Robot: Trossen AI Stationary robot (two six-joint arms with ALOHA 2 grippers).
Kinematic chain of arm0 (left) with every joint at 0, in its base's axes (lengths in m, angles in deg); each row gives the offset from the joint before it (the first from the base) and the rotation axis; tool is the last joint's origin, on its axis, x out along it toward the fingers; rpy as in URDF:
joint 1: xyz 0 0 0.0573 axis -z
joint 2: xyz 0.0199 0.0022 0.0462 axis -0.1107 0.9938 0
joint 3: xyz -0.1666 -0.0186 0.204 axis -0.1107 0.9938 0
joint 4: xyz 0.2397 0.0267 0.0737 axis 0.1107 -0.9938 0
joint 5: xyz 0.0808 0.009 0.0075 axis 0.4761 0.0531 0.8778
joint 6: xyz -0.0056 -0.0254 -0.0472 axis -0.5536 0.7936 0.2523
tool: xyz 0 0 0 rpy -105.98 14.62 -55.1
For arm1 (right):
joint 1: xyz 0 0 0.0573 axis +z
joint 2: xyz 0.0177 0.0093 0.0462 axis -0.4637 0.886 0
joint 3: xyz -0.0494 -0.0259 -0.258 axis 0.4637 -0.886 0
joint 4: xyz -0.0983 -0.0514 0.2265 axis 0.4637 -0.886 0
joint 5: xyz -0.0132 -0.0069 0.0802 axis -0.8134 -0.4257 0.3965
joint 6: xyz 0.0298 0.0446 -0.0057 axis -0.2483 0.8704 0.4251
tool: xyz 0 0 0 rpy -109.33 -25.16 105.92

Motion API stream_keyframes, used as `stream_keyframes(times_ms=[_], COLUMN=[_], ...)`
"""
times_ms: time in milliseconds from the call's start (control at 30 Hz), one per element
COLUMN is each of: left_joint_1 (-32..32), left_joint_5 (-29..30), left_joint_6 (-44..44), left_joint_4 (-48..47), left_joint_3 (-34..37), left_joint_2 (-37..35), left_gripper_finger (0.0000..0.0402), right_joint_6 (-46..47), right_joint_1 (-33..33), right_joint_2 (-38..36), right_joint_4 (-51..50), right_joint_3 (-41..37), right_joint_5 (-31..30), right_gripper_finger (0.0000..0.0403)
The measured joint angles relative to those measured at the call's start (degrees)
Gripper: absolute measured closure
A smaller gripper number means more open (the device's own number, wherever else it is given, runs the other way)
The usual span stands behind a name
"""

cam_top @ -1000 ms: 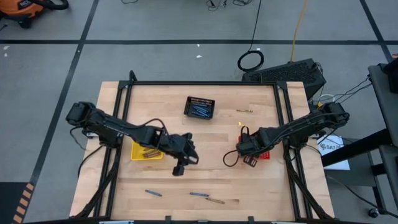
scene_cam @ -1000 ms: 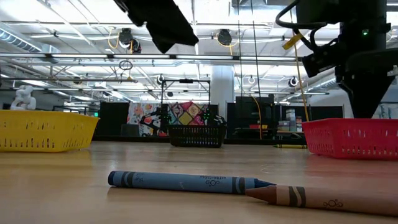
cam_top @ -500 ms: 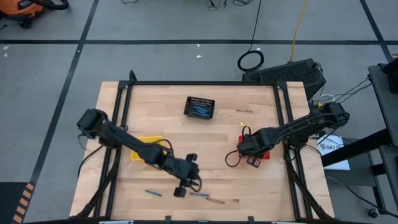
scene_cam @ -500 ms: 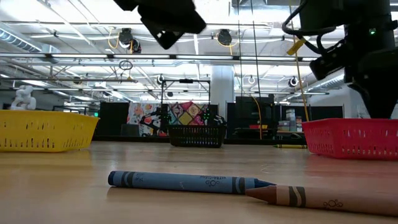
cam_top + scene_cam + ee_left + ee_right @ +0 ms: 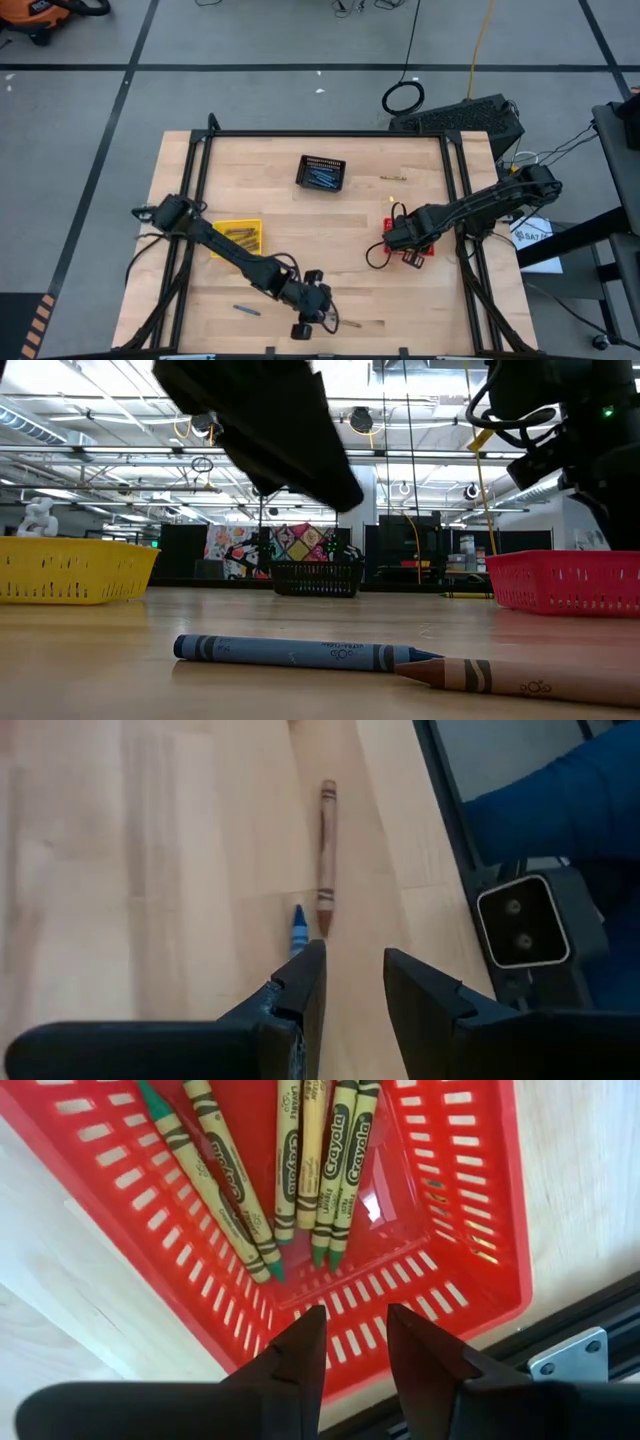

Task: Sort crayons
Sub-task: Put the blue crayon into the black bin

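Two crayons lie tip to tip near the table's front edge: a blue crayon (image 5: 300,653) and a brown crayon (image 5: 520,678), also the brown crayon (image 5: 326,855) in the left wrist view. My left gripper (image 5: 355,982) hangs open just above them, slanting down, with the blue crayon's tip (image 5: 297,930) in front of its fingers. Another blue crayon (image 5: 247,310) lies farther left. My right gripper (image 5: 355,1340) stands open, pointing down over the red basket (image 5: 480,1230), which holds several crayons (image 5: 300,1160).
A yellow basket (image 5: 238,238) with crayons stands at the left. A black basket (image 5: 321,172) with blue crayons is at the far middle. One loose crayon (image 5: 392,179) lies at the far right. Black frame rails (image 5: 195,190) run along the table's sides.
My left gripper has swung from beside the yellow basket toward the table's near edge and to the right, sinking as it went. It now hangs low over the blue and brown crayons, and its fingers have stayed open. No crayon has moved.
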Motion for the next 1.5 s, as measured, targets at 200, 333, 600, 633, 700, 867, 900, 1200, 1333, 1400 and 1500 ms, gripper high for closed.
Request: stream_keyframes(times_ms=[200,333,600,633,700,867,900,1200,1333,1400,1500], left_joint_1=[0.38,0.36,0.41,0.47,0.62,0.65,0.64,0.66,0.77,0.75,0.71], left_joint_5=[1.01,2.55,1.42,1.36,1.36,1.37,1.36,2.15,5.65,6.22,6.37], left_joint_6=[3.92,4.52,4.52,4.51,4.5,4.5,4.5,6.5,8.98,8.99,9.2], left_joint_4=[-0.95,-4.14,-6.07,-6.2,-6.47,-6.73,-6.7,-6.53,-8.0,-9.44,-10.79], left_joint_3=[-0.58,-0.58,-0.58,-0.58,-0.58,-0.56,-0.56,-0.67,-0.72,-0.8,-0.82], left_joint_2=[1.9,2.26,2.26,2.26,2.26,2.65,2.98,5.99,6.07,6.08,6.13], left_gripper_finger=[0.0295,0.0295,0.0295,0.0295,0.0295,0.0295,0.0295,0.0295,0.0303,0.0318,0.0359], right_joint_6=[-0.02,-0.02,0.13,0.16,0.0,0.0,0.0,-0.22,-1.01,-1.07,-1.07], right_joint_1=[0.07,0.07,0.09,0.09,0.09,0.09,0.09,0.09,0.11,0.11,0.09], right_joint_2=[0.0,0.0,0.0,0.0,0.0,0.0,0.0,0.0,0.0,0.0,0.0], right_joint_4=[-0.05,-0.04,-0.01,-0.03,0.01,0.01,0.01,0.03,0.03,0.05,0.31], right_joint_3=[0.0,0.0,0.0,0.0,0.0,0.0,0.0,0.0,0.0,0.0,0.0], right_joint_5=[0.0,0.0,0.0,0.0,-0.01,0.0,0.0,0.0,0.0,0.0,0.0], right_gripper_finger=[0.0307,0.0307,0.0307,0.0307,0.0307,0.0307,0.0307,0.0307,0.0307,0.0307,0.0307])
